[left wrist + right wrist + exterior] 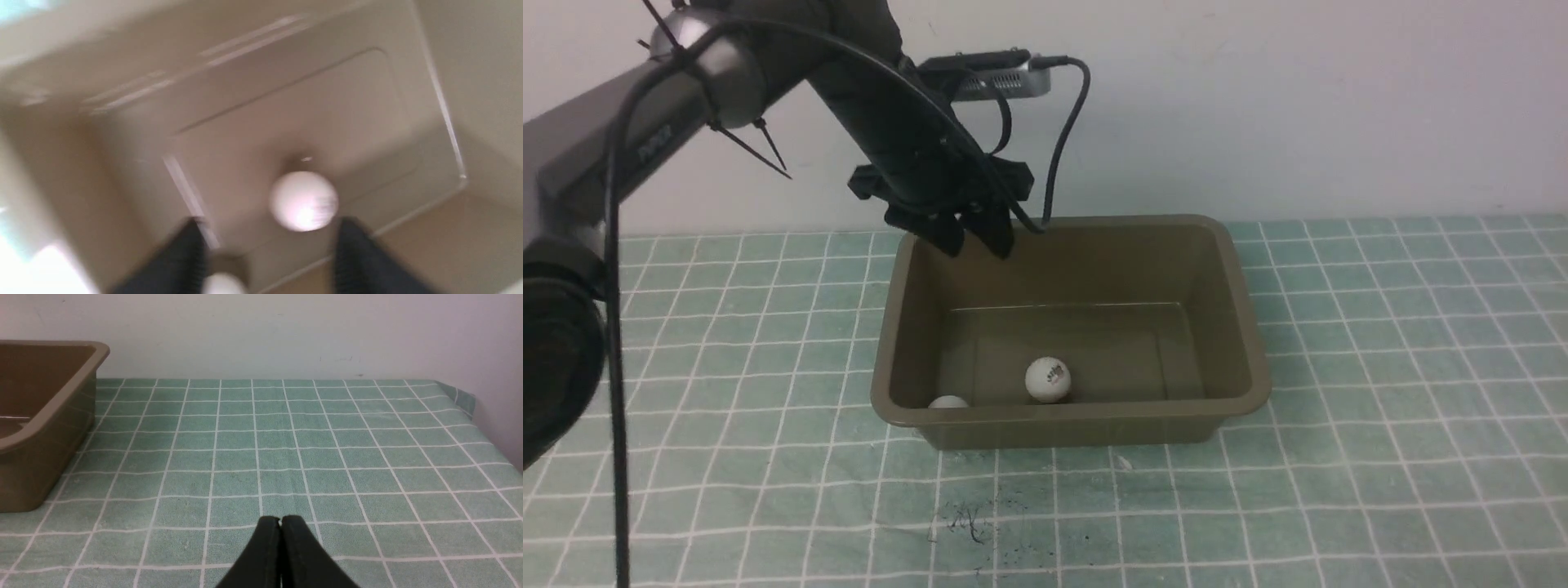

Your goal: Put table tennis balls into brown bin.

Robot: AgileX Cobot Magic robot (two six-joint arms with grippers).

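The brown bin (pixel 1241 327) stands mid-table. Two table tennis balls are inside it: one with a printed logo (pixel 1047 380) near the front wall, another (pixel 947 402) half hidden behind the front-left rim. My left gripper (pixel 974 238) hangs over the bin's back-left corner, its jaws apart and nothing between them. In the blurred left wrist view, the logo ball (pixel 303 201) is in the air above the bin floor beyond the fingers (pixel 359 253), and the other ball (pixel 222 284) shows at the frame edge. My right gripper (pixel 280 521) is shut and empty, low over the tablecloth beside the bin (pixel 49 416).
A green checked cloth (pixel 1380 408) covers the table, with a white wall behind. The table's right edge meets a wall (pixel 502 396). A camera and cable (pixel 1062 122) ride on the left wrist above the bin's back rim.
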